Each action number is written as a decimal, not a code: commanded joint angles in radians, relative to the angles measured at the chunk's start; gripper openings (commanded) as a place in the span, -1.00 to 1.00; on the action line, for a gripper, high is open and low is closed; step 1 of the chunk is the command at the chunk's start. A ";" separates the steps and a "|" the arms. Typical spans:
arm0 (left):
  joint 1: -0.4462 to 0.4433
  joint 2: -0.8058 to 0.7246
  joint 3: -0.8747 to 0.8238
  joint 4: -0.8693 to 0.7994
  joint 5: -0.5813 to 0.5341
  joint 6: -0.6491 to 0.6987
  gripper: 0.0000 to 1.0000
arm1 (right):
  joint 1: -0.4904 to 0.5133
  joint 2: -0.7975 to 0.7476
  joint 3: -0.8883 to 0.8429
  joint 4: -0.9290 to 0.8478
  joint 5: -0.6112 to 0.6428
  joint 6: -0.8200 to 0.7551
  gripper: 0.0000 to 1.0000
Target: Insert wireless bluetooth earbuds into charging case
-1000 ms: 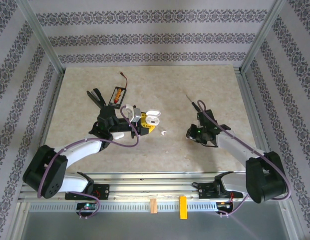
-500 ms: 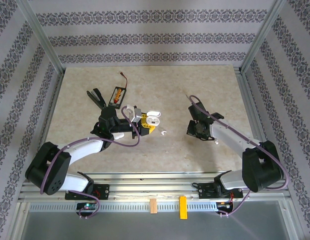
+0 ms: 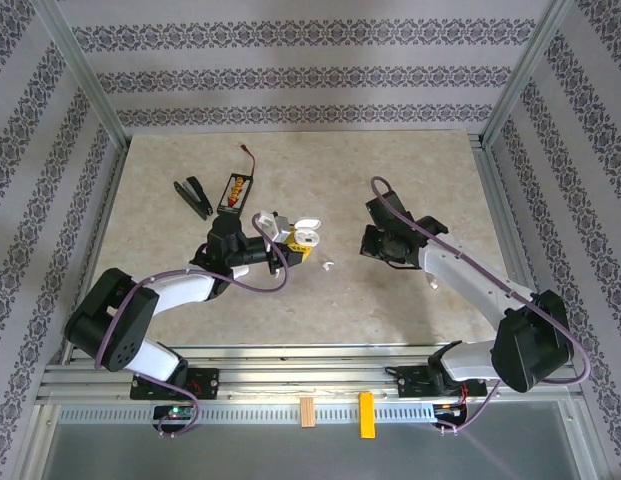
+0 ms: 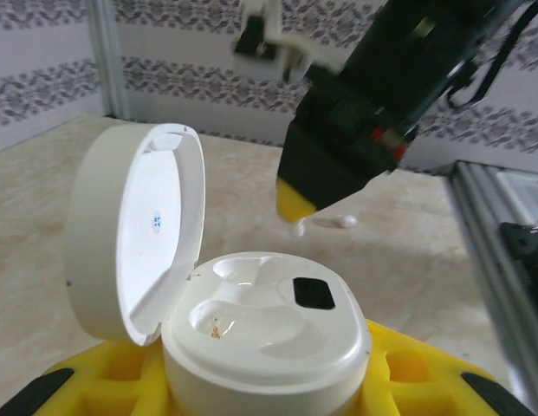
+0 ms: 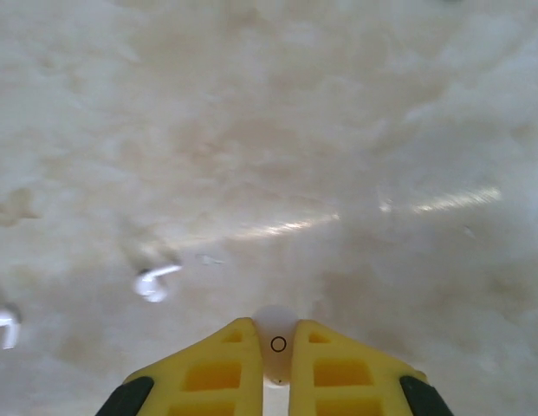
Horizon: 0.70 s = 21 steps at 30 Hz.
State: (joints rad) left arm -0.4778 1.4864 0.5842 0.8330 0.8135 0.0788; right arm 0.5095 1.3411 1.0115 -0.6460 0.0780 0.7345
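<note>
While left gripper [image 3: 293,247] holds case [image 4: 264,329], right gripper [image 5: 275,329] carries earbud [image 5: 272,343] closer.

Beige marbled tabletop [image 3: 190,160], damask-striped walls [image 3: 290,80], aluminium frame posts [image 3: 80,70]

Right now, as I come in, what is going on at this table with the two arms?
The left gripper holds a white charging case with its lid open; both wells look empty. The right gripper is shut on a small white earbud over the table, to the right of the case and apart from it. A second earbud lies loose on the table between them. Nothing is inserted yet.
</note>
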 commanded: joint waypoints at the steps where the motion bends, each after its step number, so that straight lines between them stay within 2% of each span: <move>1: 0.002 0.025 0.003 0.053 -0.094 0.109 -0.51 | 0.043 -0.010 0.061 0.065 -0.024 0.000 -0.84; 8: 0.004 0.081 0.017 0.058 -0.161 0.169 -0.51 | 0.135 0.020 0.155 0.183 -0.061 -0.030 -0.83; 14: 0.005 0.098 0.016 0.092 -0.160 0.143 -0.51 | 0.162 0.051 0.146 0.348 -0.200 0.019 -0.85; 21: 0.008 0.081 0.001 0.099 -0.168 0.132 -0.52 | 0.194 0.111 0.171 0.391 -0.241 0.029 -0.85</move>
State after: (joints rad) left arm -0.4759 1.5764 0.5846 0.8764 0.6498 0.2058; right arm 0.6872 1.4391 1.1458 -0.3016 -0.1215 0.7475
